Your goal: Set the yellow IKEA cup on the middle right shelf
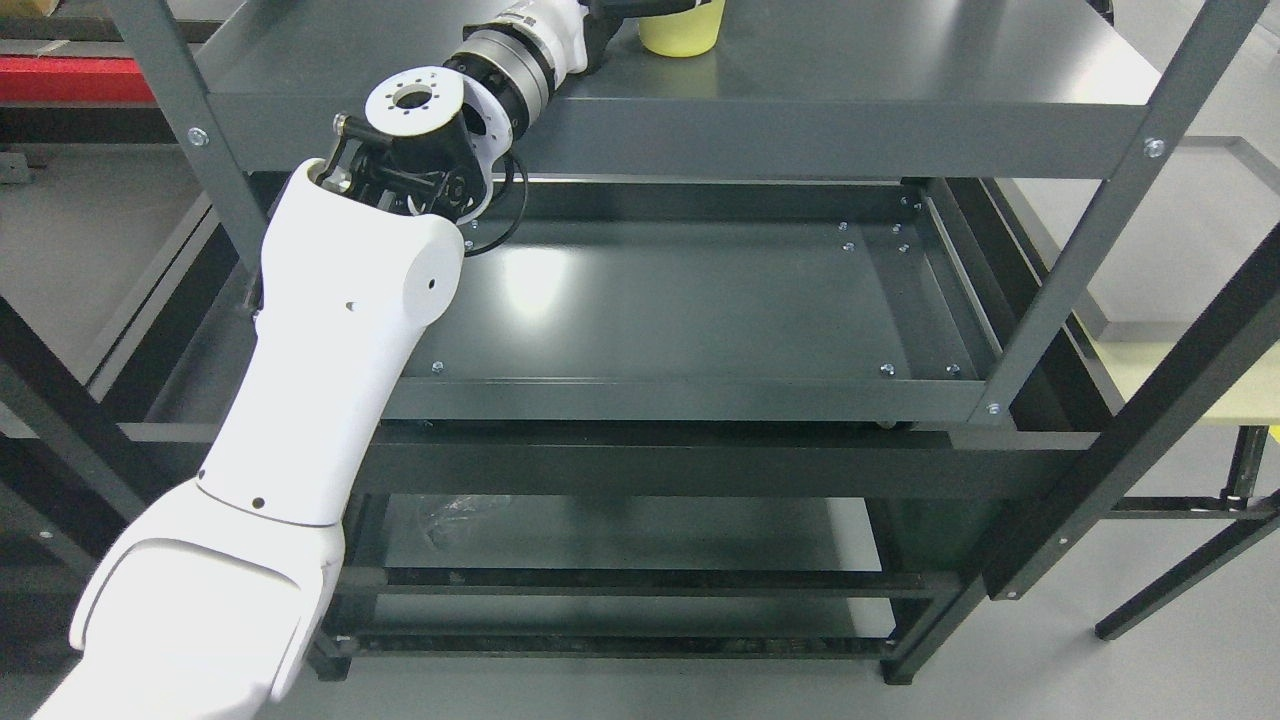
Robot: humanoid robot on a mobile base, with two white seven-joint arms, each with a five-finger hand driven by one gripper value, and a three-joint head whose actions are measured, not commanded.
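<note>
One arm is in view, the left arm (330, 330); it rises from about 7 o'clock toward 12 o'clock. Its hand (625, 8) is mostly cut by the top edge, so I cannot tell if it is open or closed. The yellow cup (682, 32) stands on the top shelf (850, 70) at 12 o'clock, just beside the hand. The middle shelf (700, 300) lies below, at the centre.

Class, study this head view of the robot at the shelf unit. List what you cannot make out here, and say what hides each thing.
1. The left robot hand: cut off by the top edge, so whether it grips is unclear.
2. The yellow cup: only its base shows; the rim is cropped above.
3. The right arm: not in view.
4. The lower shelf: dim and partly hidden by the shelf above it.
</note>
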